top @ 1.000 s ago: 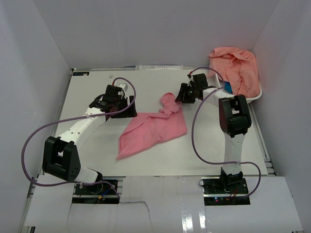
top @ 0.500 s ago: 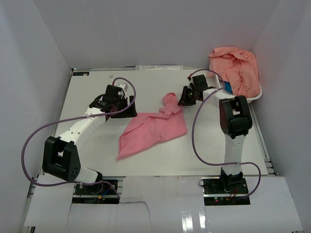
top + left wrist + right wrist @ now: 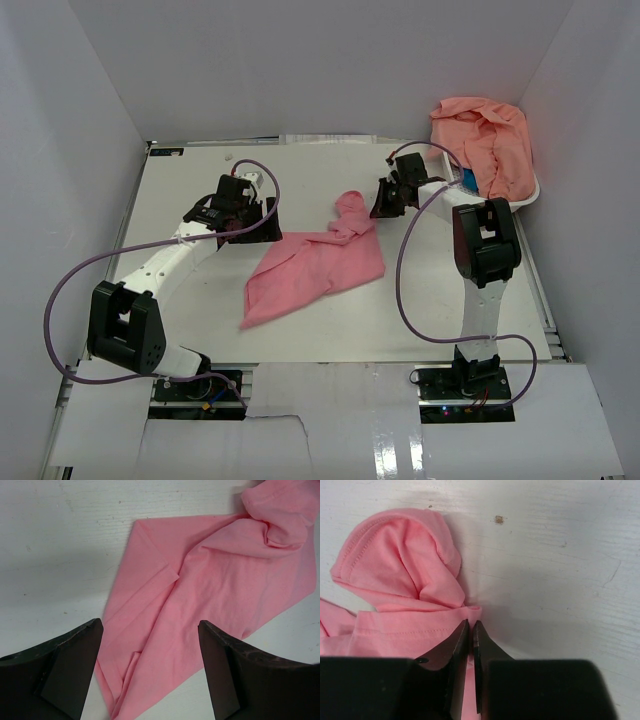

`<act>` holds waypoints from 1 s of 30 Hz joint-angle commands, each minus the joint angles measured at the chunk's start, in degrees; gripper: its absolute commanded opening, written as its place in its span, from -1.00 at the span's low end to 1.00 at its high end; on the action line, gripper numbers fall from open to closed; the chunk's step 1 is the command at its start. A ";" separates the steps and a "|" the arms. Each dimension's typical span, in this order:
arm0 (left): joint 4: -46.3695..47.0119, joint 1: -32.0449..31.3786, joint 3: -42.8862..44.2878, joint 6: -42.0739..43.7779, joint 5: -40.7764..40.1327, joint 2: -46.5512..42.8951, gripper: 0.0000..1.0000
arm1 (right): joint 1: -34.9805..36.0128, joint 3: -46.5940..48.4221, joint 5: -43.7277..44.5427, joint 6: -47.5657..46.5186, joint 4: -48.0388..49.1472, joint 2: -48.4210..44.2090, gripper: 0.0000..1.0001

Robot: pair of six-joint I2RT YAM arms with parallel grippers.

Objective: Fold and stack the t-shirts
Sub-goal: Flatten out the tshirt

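1. The left tool (image 3: 149, 630) is held wide open and empty; one t-shirt (image 3: 315, 262) is spread on the counter (image 3: 330, 330) below it.
2. The right tool (image 3: 471, 625) is closed to a slit, seemingly pinched on the shirt's hem at its tips.
3. Spreading is judged in hand; the cloth must next be drawn flat.
4. Two tools and one basket (image 3: 525, 200), right of the right tool, are counted; its heap of t-shirts (image 3: 485, 140) cannot be counted.

One rose-pink t-shirt (image 3: 315, 262) lies unfolded and wrinkled near the middle of the bench (image 3: 190, 180). It forms a long slanted shape, from a narrow near-left corner up to a bunched, stitched sleeve at its far-right end. The salmon-peach t-shirts (image 3: 485, 135) sit heaped in the white basket (image 3: 527, 196) at the far right, well apart from it.
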 commanded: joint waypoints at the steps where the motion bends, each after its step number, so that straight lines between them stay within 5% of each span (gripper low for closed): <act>1: 0.85 -0.19 -0.56 0.22 -0.40 -2.94 0.76 | 0.27 0.71 -0.06 -0.64 0.05 -2.24 -0.78; 9: 0.85 -0.19 -0.56 0.30 -0.58 -2.94 0.76 | 0.88 1.41 -0.59 -1.43 1.37 -4.25 -0.85; 25: 0.67 -0.36 -0.03 1.45 -2.34 -0.13 0.76 | 3.52 8.09 4.85 -7.32 -7.06 -32.11 -0.85; 30: 0.59 -6.32 0.76 3.73 -8.30 1.63 0.76 | 2.91 10.72 8.01 -8.19 -10.57 -36.33 -0.85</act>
